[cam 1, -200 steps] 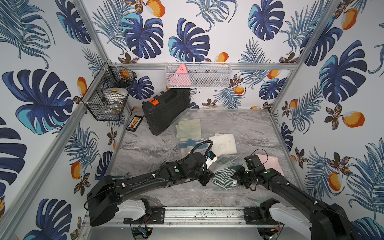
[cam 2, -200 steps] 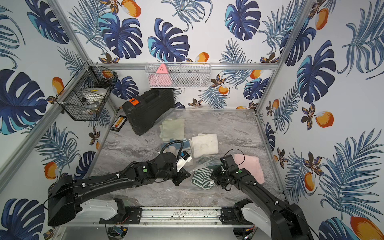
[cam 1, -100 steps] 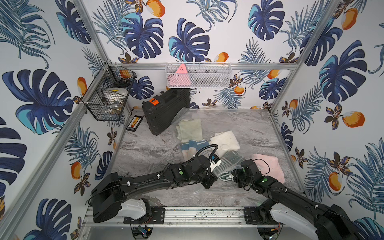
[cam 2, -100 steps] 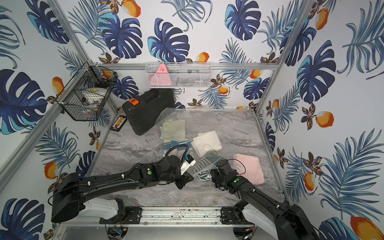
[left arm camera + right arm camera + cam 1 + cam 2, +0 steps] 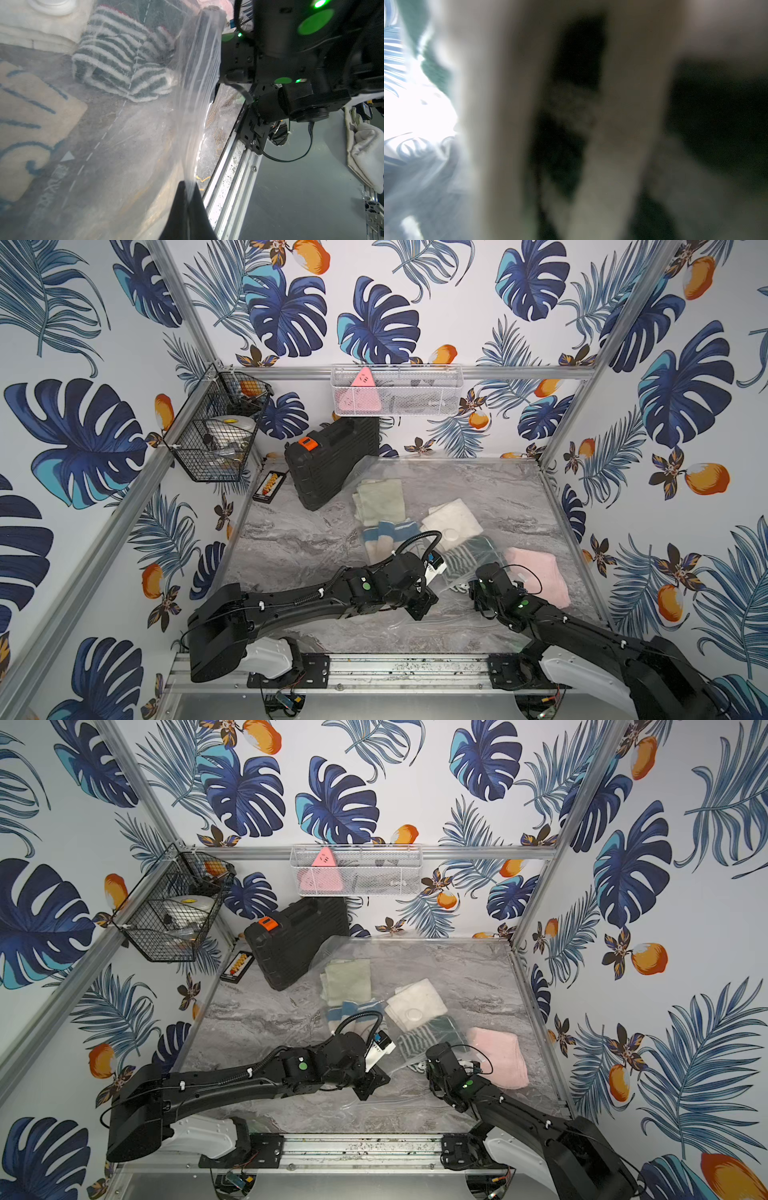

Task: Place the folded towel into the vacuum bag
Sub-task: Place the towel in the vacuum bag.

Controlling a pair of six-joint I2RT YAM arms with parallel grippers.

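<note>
The vacuum bag (image 5: pixel 419 506) is clear, crinkly plastic lying across the marble table, with a round white valve (image 5: pixel 451 536). Several folded towels show through it. The folded towel (image 5: pixel 465 562) (image 5: pixel 415 1044), striped green and white, lies just inside the bag's mouth in both top views and shows through the plastic in the left wrist view (image 5: pixel 116 56). My left gripper (image 5: pixel 188 193) (image 5: pixel 419 608) is shut on the bag's edge, lifting it. My right gripper (image 5: pixel 473 587) is at the towel's near end; blurred striped cloth (image 5: pixel 508 124) fills its wrist view and hides the jaws.
A pink folded towel (image 5: pixel 538 574) lies outside the bag at the right. A black case (image 5: pixel 332 464) leans at the back left, with a small tray (image 5: pixel 269 486) beside it. A wire basket (image 5: pixel 216 439) and a white mesh shelf (image 5: pixel 397 391) hang on the walls.
My right gripper has pushed the striped towel away from the front edge, deeper into the bag's mouth. My left gripper has shifted toward the front while still pinching the bag's edge.
</note>
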